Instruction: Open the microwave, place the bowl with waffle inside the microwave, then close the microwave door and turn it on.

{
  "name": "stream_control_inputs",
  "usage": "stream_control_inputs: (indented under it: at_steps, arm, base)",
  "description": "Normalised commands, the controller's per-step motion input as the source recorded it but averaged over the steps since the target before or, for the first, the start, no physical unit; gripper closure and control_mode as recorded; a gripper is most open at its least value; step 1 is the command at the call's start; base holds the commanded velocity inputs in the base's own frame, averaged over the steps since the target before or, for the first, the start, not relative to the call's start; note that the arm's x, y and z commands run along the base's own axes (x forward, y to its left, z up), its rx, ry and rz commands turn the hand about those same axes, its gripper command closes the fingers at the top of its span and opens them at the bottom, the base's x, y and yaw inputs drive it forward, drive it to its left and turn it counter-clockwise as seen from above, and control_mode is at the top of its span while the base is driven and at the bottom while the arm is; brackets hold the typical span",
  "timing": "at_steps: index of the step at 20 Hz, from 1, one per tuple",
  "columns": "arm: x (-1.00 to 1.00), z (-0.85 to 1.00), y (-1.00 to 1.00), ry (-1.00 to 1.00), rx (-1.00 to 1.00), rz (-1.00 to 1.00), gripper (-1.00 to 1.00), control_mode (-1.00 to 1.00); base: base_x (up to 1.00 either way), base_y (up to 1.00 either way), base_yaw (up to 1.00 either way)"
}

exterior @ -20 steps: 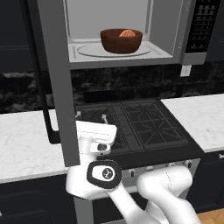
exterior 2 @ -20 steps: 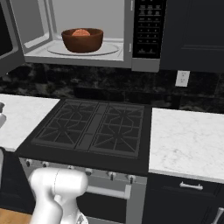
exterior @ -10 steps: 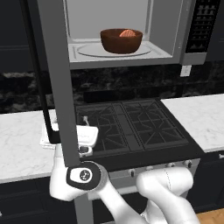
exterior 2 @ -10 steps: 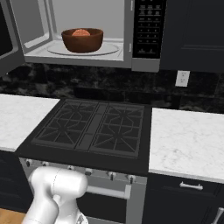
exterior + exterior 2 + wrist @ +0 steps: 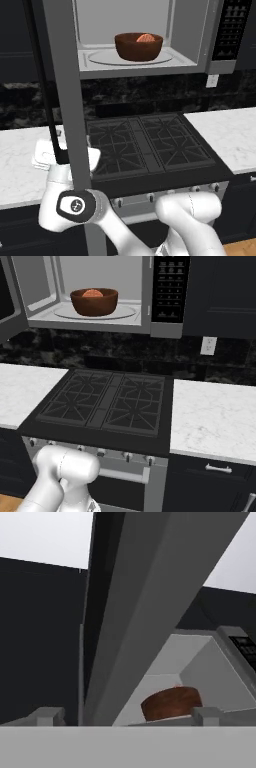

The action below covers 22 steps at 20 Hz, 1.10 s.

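Fingers (image 5: 46, 716) stand wide apart and empty, either side of the microwave door (image 5: 67, 115) edge. Bowl (image 5: 138, 46) with waffle (image 5: 145, 38) sits inside the microwave (image 5: 165, 296); closing and starting remain.

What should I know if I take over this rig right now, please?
End effector: open and empty, low at the free edge of the microwave door.
Bowl with the waffle: already on the turntable inside the microwave.
Door: swung wide open, edge-on in the left base view, its black bar handle on the outer side.
Done: door opened, bowl placed inside.
Left: push the door shut, then press start on the button panel at the right.
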Motion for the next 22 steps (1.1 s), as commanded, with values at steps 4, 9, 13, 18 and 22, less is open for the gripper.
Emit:
stream_control_inputs:
  at_steps: [4,9,13,18,22]
  arm:
    - [0.00,0.19,0.00,-0.11,0.29,0.00,-1.00,-1.00]
    - [0.00,0.41,0.00,-0.12,0.30,0.00,-1.00,-1.00]
    - [0.00,0.34,-0.03,-0.14,0.28,0.00,-1.00,-1.00]
    - [0.00,0.09,-0.27,-0.22,0.29,0.00,-1.00,-1.00]
    - [0.00,0.00,-0.57,-0.25,0.37,0.00,-1.00,-1.00]
  base:
    - [0.00,0.00,0.00]
    - [0.00,0.00,0.00]
    - [0.00,0.00,0.00]
    - [0.00,0.00,0.00]
    - [0.00,0.00,0.00]
